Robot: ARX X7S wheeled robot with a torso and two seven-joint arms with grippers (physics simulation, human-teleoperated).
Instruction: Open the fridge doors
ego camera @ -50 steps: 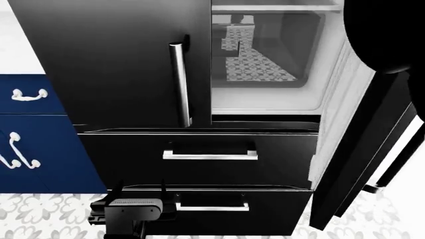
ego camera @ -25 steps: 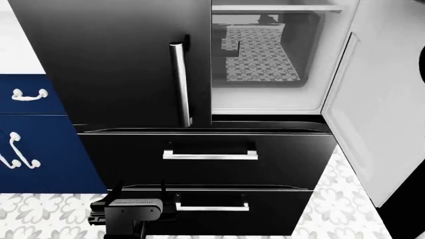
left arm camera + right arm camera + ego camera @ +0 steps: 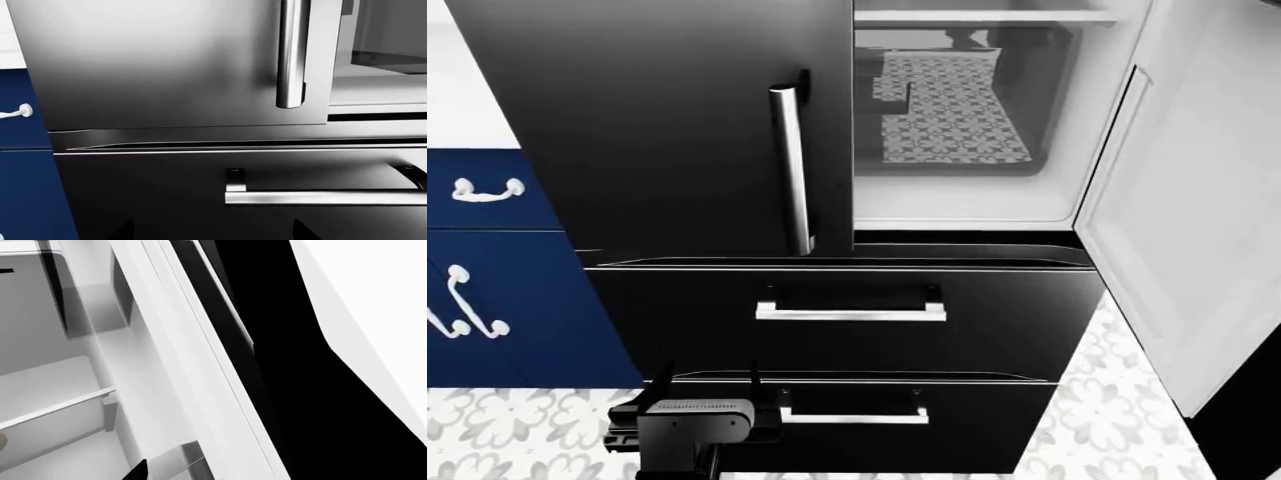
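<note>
The left fridge door [image 3: 654,120] stands closed, glossy black, with its vertical silver bar handle [image 3: 790,170] near the inner edge. The right fridge door [image 3: 1201,200] is swung wide open and shows its white inner face. My left gripper [image 3: 710,392] hovers low in front of the drawers, below that handle [image 3: 292,50]. It is open [image 3: 213,233], both fingertips [image 3: 124,231] spread wide with nothing between them. My right gripper [image 3: 213,475] is out of the head view. One fingertip [image 3: 137,472] shows far to the side by the white door edge [image 3: 200,370]; the other is lost against black.
Two wide black drawer fronts with horizontal silver handles [image 3: 851,312] [image 3: 854,415] sit under the doors. Navy cabinets with white curved handles [image 3: 486,190] stand at the left. The open compartment holds a shelf and a clear bin [image 3: 961,100]. Patterned floor tiles [image 3: 507,430] lie below.
The right door has swung from half open to wide open, white face now showing. The dark right arm has left the head view's upper right. The left arm has not moved.
</note>
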